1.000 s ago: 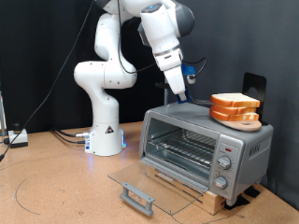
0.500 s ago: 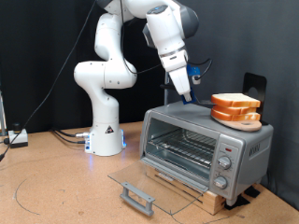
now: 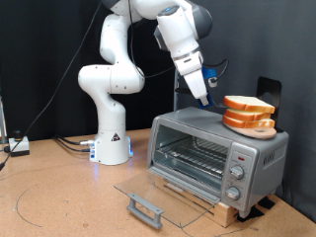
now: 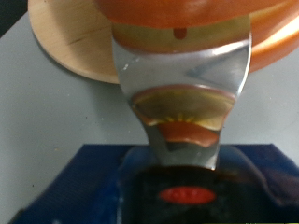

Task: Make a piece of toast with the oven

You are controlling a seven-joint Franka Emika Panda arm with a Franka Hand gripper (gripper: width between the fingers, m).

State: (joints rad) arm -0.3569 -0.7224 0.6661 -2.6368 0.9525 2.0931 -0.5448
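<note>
The silver oven (image 3: pixel 259 156) stands on a wooden board at the exterior view's right. Its glass door (image 3: pixel 148 190) lies open and flat, and its wire rack (image 3: pixel 193 156) is bare. A pile of bread slices (image 3: pixel 248 114) sits on a wooden plate on the oven's top. No single piece of toast lies apart from the pile. My gripper (image 3: pixel 204 100) hangs just above the oven's top, close to the pile's left side. In the wrist view the metal blade of the spatula in my gripper fills the middle, with the orange crust (image 4: pixel 187 9) and the plate (image 4: pixel 75 47) right behind it.
The door's grey bar handle (image 3: pixel 145 208) sticks out low over the brown table. The white arm base (image 3: pixel 111 138) stands at the exterior view's left with cables beside it. A black object (image 3: pixel 267 91) stands behind the pile. Round knobs (image 3: pixel 237 173) line the oven's right front.
My gripper has moved to the exterior view's right along the oven's top, closer to the pile of slices. The oven and its door have not moved.
</note>
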